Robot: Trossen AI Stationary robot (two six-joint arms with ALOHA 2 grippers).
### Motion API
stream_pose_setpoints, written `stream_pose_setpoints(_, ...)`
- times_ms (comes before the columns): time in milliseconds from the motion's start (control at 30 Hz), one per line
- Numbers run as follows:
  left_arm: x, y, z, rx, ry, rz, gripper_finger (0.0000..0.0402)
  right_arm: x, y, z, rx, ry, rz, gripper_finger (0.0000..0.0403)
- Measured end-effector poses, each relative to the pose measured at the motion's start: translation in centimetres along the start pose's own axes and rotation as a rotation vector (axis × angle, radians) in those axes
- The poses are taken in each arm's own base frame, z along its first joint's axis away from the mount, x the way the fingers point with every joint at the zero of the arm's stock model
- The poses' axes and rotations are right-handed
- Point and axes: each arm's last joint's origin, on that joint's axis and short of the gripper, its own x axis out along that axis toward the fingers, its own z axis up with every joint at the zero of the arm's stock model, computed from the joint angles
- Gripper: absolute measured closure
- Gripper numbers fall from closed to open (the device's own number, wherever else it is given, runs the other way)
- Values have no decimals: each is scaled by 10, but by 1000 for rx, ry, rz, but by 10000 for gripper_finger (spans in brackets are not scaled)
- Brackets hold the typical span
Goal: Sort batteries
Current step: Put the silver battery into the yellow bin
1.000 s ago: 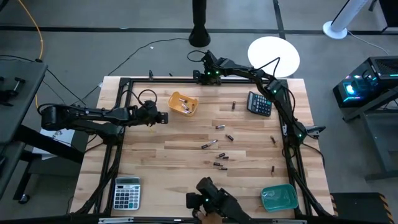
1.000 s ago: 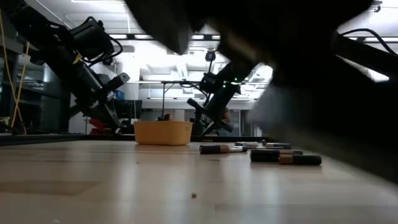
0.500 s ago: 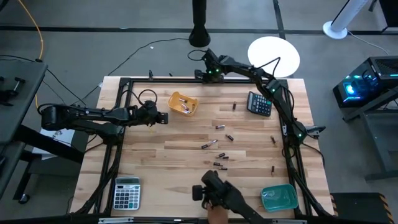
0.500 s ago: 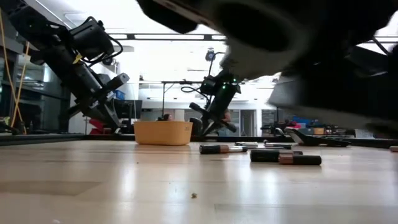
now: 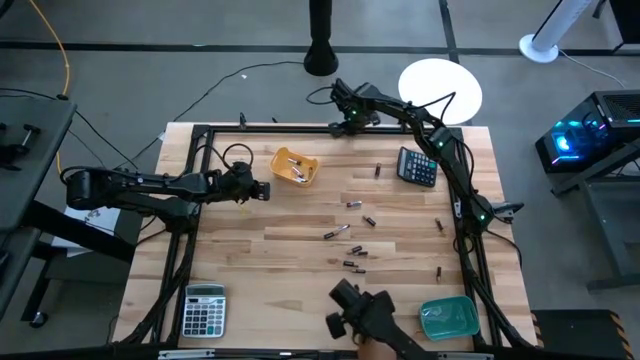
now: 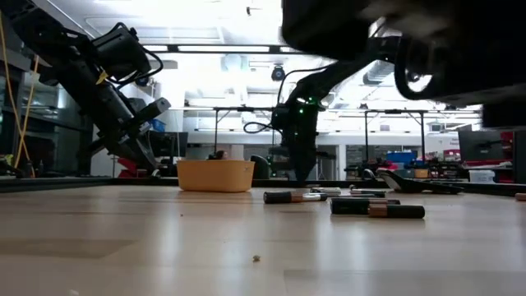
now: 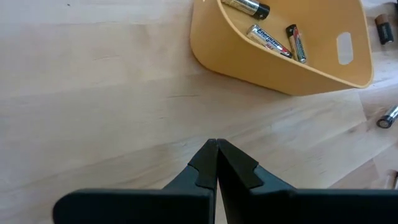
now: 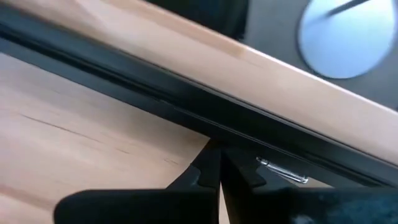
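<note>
left end effector [image 7: 216,149] closed beside yellow tray [image 5: 296,167] — right end effector [image 8: 217,155] closed at table's far rail [image 8: 186,106].

Table [image 5: 280,250] showing pale, smooth planked wood; yellow tray [image 7: 323,65] looking like matt plastic; batteries [image 6: 377,209] gleaming metallic.

The table [image 5: 250,250] holds two trays and two calculators. One tray [image 5: 296,166] sits near the far edge with three batteries [image 7: 271,38] in it. The left hand [image 5: 264,189] is just beside it. The other tray [image 5: 449,317] sits in the near right corner. One calculator [image 5: 204,309] lies in the near left corner, the other calculator [image 5: 417,167] near the far right corner. Loose batteries [image 5: 352,247] lie in the middle. The right hand [image 5: 338,92] is over the far edge.
</note>
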Motion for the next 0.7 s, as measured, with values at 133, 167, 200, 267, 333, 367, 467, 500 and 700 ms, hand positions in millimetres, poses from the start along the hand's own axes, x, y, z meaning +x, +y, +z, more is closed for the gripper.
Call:
stream_pose_setpoints(133,0,0,0,0,0,1,401,0,1,-9,-110,73,-37,402)
stream_pose_setpoints(167,0,0,0,1,0,1,401,-1,3,-13,-137,96,-43,403)
stream_pose_setpoints(200,0,0,0,1,0,1,402,-3,6,-17,-174,116,-48,402)
stream_pose_setpoints(267,0,0,0,1,0,1,401,-12,14,-23,-242,122,-48,403)
stream_pose_setpoints(333,0,0,0,1,0,1,401,-27,19,-25,-280,86,-60,403)
stream_pose_setpoints(367,0,0,0,1,0,2,401,-34,17,-23,-284,55,-67,403)
stream_pose_setpoints(467,0,0,0,1,-1,2,401,-47,-2,-12,-230,6,-76,403)
stream_pose_setpoints(500,0,0,0,1,-1,2,401,-47,-10,-9,-206,10,-81,403)
stream_pose_setpoints(700,0,0,0,1,-1,2,401,-44,-39,-5,-151,81,-108,403)
